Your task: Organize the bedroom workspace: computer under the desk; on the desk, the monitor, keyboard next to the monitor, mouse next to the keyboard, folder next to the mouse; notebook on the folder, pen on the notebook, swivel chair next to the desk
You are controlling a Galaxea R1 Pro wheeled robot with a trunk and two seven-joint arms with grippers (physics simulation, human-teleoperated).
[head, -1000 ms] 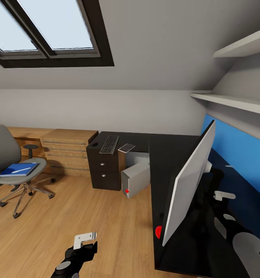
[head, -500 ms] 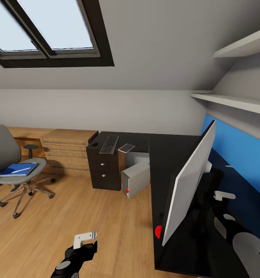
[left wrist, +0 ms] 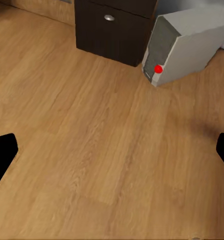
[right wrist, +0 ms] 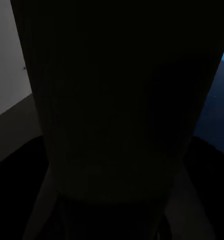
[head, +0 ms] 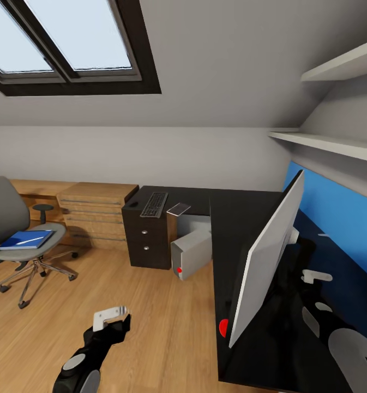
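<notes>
My right gripper holds the monitor (head: 270, 254) edge-on over the black desk (head: 235, 215), its pale back toward me. At the desk's far end lie the keyboard (head: 154, 204), the mouse (head: 133, 204) and the notebook (head: 178, 208). The computer (head: 191, 252) leans on the floor under the desk, also in the left wrist view (left wrist: 184, 42). The blue folder (head: 26, 239) lies on the swivel chair (head: 3, 210). A thin pale sliver (head: 323, 235) by the blue panel may be the pen. My left gripper (head: 116, 323) hangs open over bare floor. My right gripper (head: 313, 277) is behind the monitor, its jaws hidden.
A black drawer unit (head: 145, 240) carries the desk's far end, beside a light wooden drawer chest (head: 96, 215). White shelves (head: 330, 143) run above the blue back panel (head: 336, 202). Wooden floor (head: 123, 284) stretches between me, the chair and the desk.
My left arm has swung a little to the left and forward, carrying its open gripper with it. Everything else stands as before.
</notes>
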